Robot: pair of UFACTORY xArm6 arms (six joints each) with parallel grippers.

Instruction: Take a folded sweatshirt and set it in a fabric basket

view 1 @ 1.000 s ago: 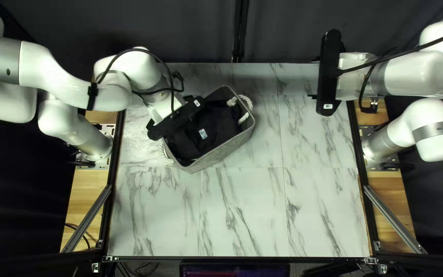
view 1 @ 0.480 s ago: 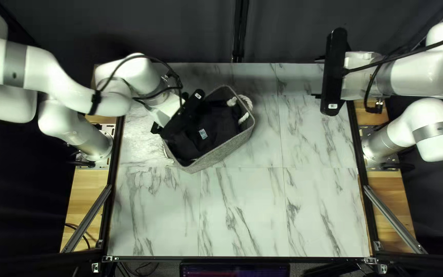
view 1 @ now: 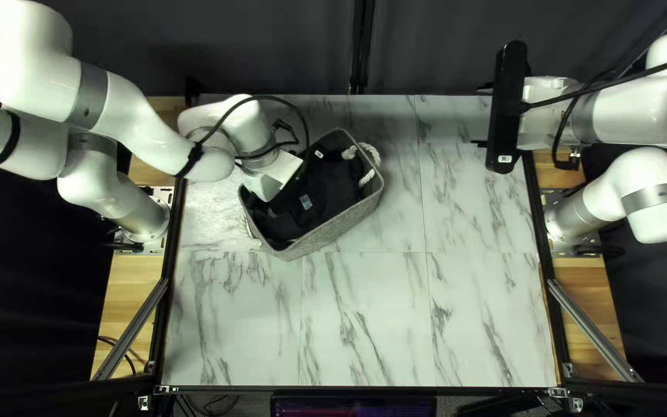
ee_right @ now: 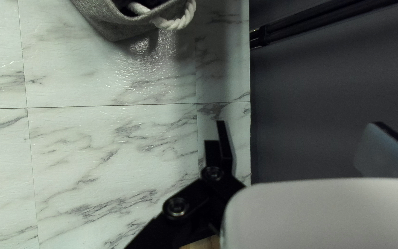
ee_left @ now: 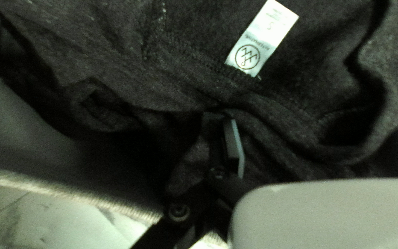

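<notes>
A dark folded sweatshirt [view 1: 337, 188] with a pale label lies inside the grey fabric basket [view 1: 332, 233]. My left gripper [view 1: 301, 176] is over the basket's left part, its fingertips hidden from above. In the left wrist view, my left gripper [ee_left: 316, 143] has its fingers wide apart, low at the sweatshirt [ee_left: 176, 78], with loose folds between them; the basket rim [ee_left: 74, 193] runs beside it. My right gripper [view 1: 480, 144] hangs over the far right of the table. Seen from its wrist, my right gripper [ee_right: 302, 143] is open with nothing between its fingers.
White rope handles [view 1: 367, 153] stick out at the basket's ends. The marble-patterned table [view 1: 364, 316] extends from the basket to the near edge. A dark curtain [view 1: 441, 46] stands behind the far edge, close to my right gripper.
My left gripper has moved rightward and turned over the basket. My right gripper has shifted slightly to the right. The basket and sweatshirt look unmoved.
</notes>
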